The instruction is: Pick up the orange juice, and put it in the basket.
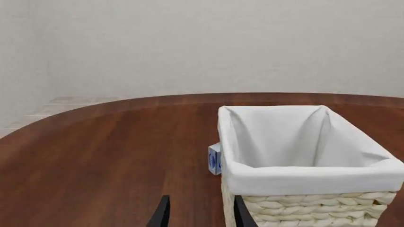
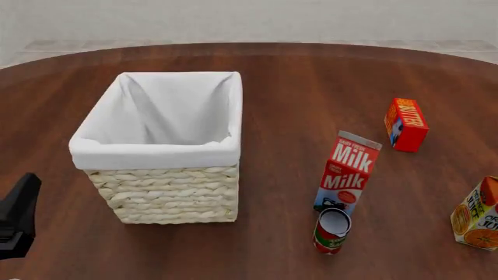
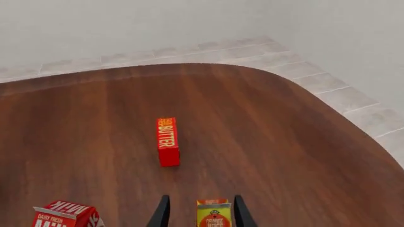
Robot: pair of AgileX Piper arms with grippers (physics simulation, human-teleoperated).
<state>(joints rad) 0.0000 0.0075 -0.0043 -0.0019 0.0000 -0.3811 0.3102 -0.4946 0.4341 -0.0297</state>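
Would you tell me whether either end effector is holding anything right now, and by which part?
Nothing is held: both are open, the right end effector framing the orange juice without visible contact.

Cropped and hidden parts

The orange juice (image 3: 215,213) sits between the right claw (image 3: 201,213) fingertips, its lower body cut by the frame edge; in the front view its right side runs off-frame. A small blue-white box (image 1: 215,159) beyond the left claw (image 1: 201,213) hides behind the basket (image 1: 303,201), unreadable.
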